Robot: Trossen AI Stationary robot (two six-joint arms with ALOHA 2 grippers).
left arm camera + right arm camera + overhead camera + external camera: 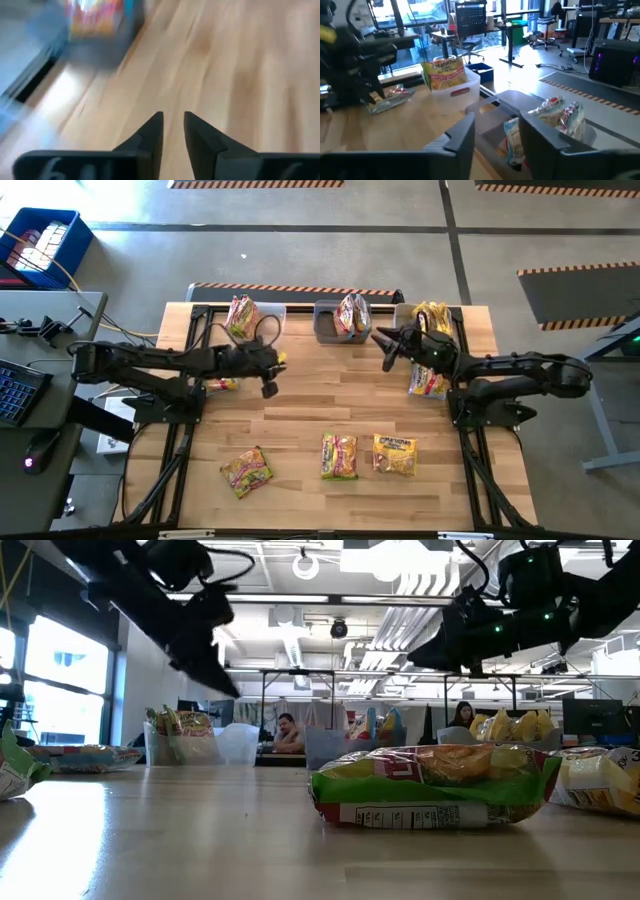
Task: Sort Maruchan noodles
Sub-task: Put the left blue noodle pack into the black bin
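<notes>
Three Maruchan noodle packets lie flat near the table's front: a green-red one [247, 471], one [339, 456] in the middle and a yellow one [395, 454]. Another packet [428, 383] lies under my right arm, and one [222, 384] lies beside my left arm. My left gripper [269, 387] hangs over bare wood, left of centre, its fingers [155, 127] a little apart with nothing between them. My right gripper [385, 352] is open and level, just in front of the middle bin [490, 130], with nothing between its fingers.
Three bins stand along the far edge: the left one [255, 315], the middle one [338, 320] and the right one [430, 315], each holding packets upright. Bare wood lies between the arms in the table's middle. People sit in the room beyond the table [287, 733].
</notes>
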